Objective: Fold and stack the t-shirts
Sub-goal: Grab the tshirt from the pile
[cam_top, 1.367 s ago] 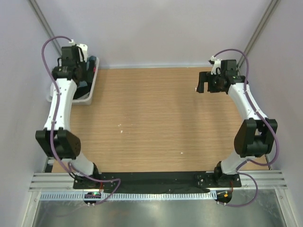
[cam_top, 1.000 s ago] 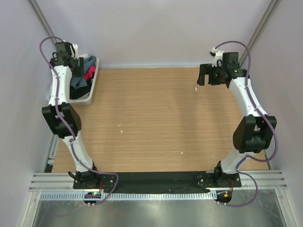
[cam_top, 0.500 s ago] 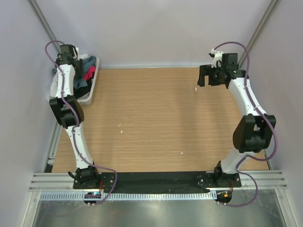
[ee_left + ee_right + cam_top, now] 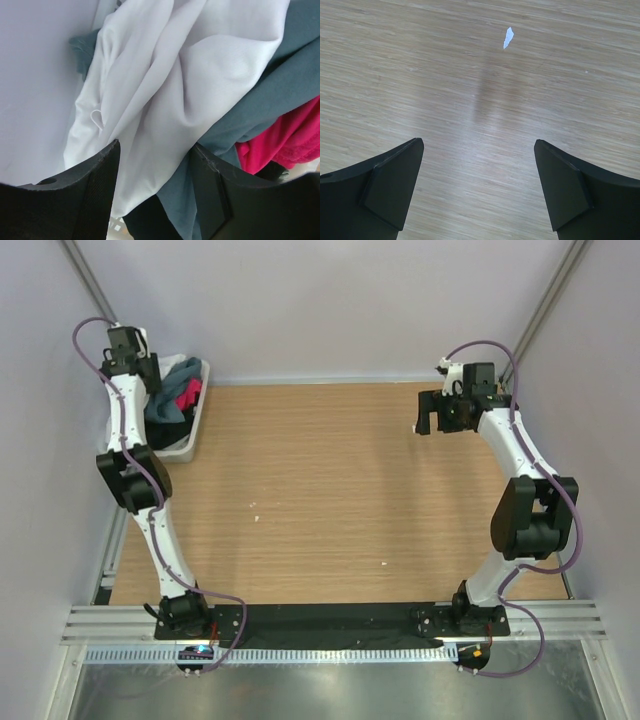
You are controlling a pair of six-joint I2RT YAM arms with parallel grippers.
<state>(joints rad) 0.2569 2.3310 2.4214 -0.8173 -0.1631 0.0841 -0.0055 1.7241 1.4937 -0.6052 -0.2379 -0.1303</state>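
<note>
The t-shirts lie bundled in the white basket [image 4: 189, 437] at the table's back left. In the left wrist view a crumpled white t-shirt [image 4: 200, 75] lies over a grey-teal one [image 4: 280, 90], with a pink-red one [image 4: 287, 145] at the right and black cloth [image 4: 145, 225] below. My left gripper [image 4: 155, 145] reaches down into the basket [image 4: 148, 375], its jaws partly closed with white cloth and a strip of teal bunched between them. The white folds run toward the fingers. My right gripper [image 4: 478, 143] hangs open over bare wood at the back right [image 4: 428, 412].
The lilac side wall [image 4: 35, 75] stands close on the left of the basket. A small white scrap [image 4: 508, 37] lies on the wooden table [image 4: 320, 490] ahead of the right gripper. Two pale specks [image 4: 254, 508] dot the table's middle.
My left gripper has swung toward the back left over the basket and its jaws have narrowed onto the cloth. The right arm has barely shifted.
</note>
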